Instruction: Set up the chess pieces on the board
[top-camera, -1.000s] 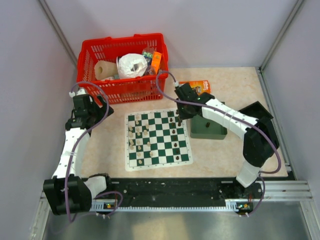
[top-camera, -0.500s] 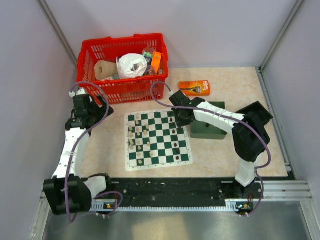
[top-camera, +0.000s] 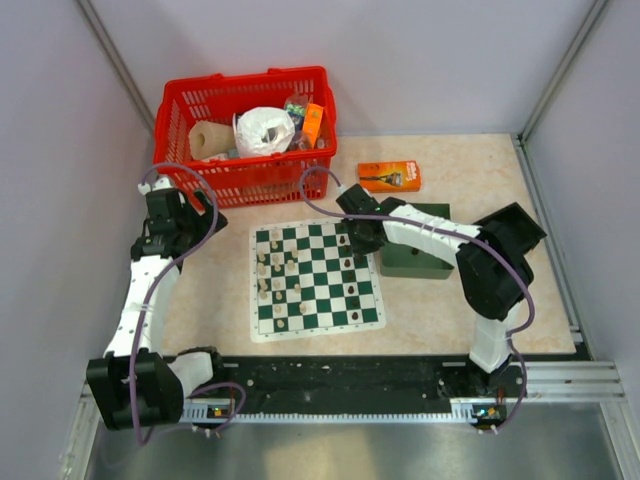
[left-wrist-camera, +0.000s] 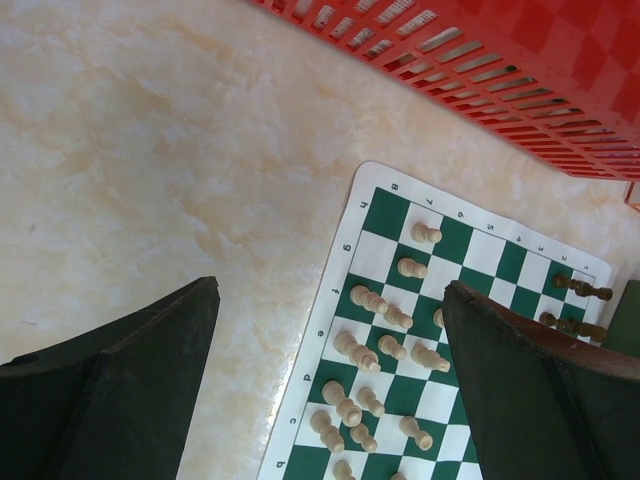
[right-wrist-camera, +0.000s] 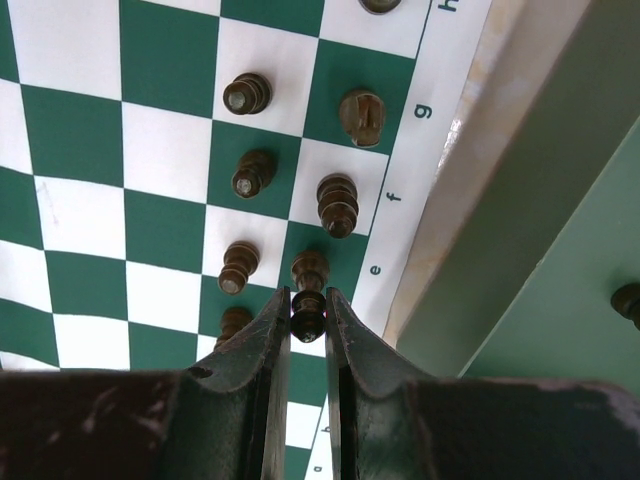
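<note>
Far-left on the bench (top-camera: 470, 190), your red basket (top-camera: 250, 185) holds a paper roll (top-camera: 208, 140) and white bag (top-camera: 264, 130) (orange carton (top-camera: 313, 122) too); right fingers (right-wrist-camera: 268, 340) pinch a dark chess piece (right-wrist-camera: 307, 312) over the board (right-wrist-camera: 160, 150); left fingers (left-wrist-camera: 150, 370) gape empty. Grey walls (top-camera: 420, 60).

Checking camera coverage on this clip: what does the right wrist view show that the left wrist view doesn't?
Right wrist only: the right claw shut on a dark chess piece near the board's lettered edge. Left wrist only: the open left claw above bare table, the cream pieces and the red basket. Both: the green-and-white board and standing dark pieces.
</note>
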